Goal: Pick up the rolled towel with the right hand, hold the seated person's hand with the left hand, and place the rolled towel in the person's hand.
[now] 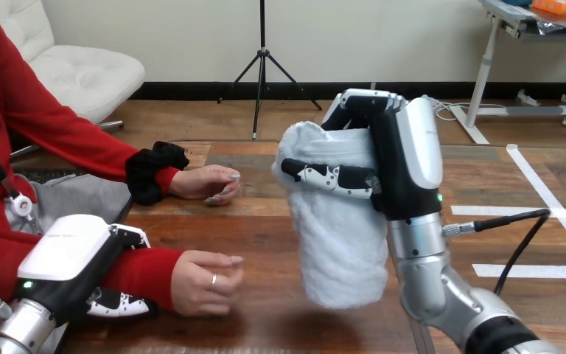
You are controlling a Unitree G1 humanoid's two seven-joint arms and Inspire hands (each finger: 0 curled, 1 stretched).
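Your right hand (405,162) clasps the rolled towel (339,251) upright; well to its left, your left hand (70,247) curls round the person's wrist (147,269).

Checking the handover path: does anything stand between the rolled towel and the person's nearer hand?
Nothing visible does. The rolled towel, gripped upright in the right robot hand, hangs above bare table just right of the person's nearer hand, whose wrist the left robot hand clasps.
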